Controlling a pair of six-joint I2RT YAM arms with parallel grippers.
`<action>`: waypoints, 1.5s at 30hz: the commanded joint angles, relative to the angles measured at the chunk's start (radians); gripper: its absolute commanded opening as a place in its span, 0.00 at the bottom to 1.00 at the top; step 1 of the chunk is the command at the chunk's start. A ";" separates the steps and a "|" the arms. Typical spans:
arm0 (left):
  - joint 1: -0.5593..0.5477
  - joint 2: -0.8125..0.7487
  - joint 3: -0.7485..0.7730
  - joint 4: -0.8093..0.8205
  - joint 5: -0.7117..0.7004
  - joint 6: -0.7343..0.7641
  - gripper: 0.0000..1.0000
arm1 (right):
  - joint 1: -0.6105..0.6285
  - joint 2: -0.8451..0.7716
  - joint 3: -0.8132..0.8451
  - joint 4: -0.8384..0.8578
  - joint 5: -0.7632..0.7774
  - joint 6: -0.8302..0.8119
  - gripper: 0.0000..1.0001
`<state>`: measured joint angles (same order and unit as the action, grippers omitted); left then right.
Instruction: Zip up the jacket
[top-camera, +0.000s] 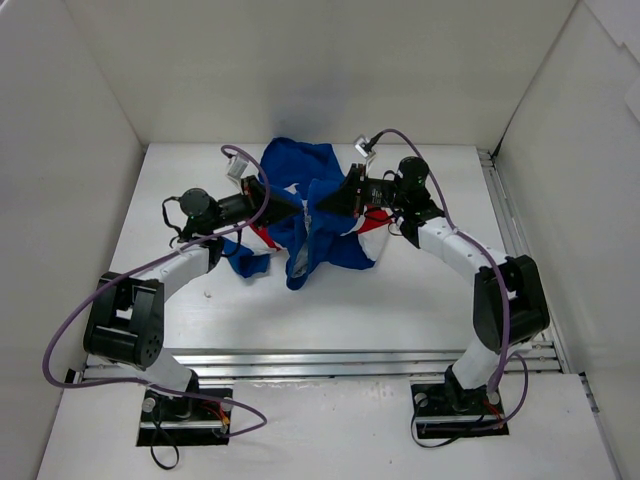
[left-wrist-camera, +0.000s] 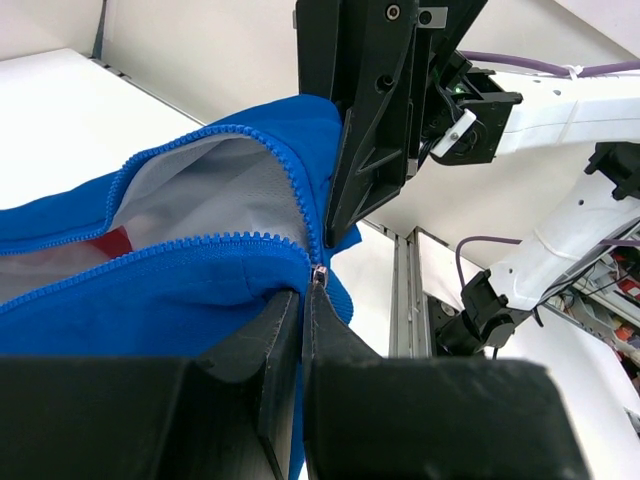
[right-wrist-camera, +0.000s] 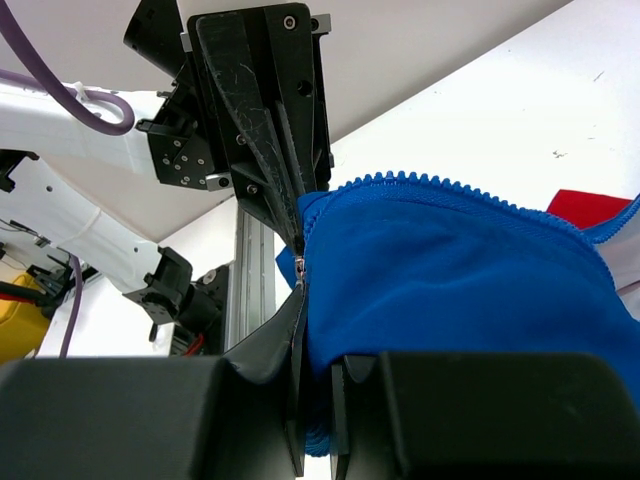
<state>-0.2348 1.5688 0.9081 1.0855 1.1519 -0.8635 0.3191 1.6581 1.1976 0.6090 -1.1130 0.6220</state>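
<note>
blue cloth is pinched from both sides, and that is where trouble could start: the jacket lies bunched at the centre of the white table, a little toward twelve o'clock, with most of it loose around the two grips. if the arms pull along a line that is not straight with the zipper teeth, the slider could jam or bite the grey lining, which shows in the open front just beside the teeth. thin fabric might also slip out of a pinch once tension rises, and the grippers sit tip to tip, so a small misjudged move could knock them together

the left gripper, reaching in from nine o'clock, has its fingers pressed together on the blue edge right under the slider. the right gripper, coming in from three o'clock, is likewise clamped on the blue fabric, with the metal slider right at its fingertips. which of them has the pull tab itself i cannot tell; it is too small and half hidden between the tips
</note>
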 joint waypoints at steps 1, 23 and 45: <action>-0.005 -0.027 0.055 0.091 0.016 0.027 0.00 | 0.003 -0.001 0.053 0.115 -0.021 0.001 0.00; 0.005 -0.052 0.045 0.067 -0.043 0.046 0.00 | 0.003 -0.017 0.026 0.121 -0.018 0.001 0.00; 0.005 -0.012 0.031 0.254 -0.027 -0.081 0.00 | 0.008 0.002 0.042 0.127 -0.008 0.012 0.00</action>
<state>-0.2348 1.5703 0.9081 1.1851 1.1030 -0.9131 0.3210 1.6699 1.1976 0.6235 -1.1122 0.6289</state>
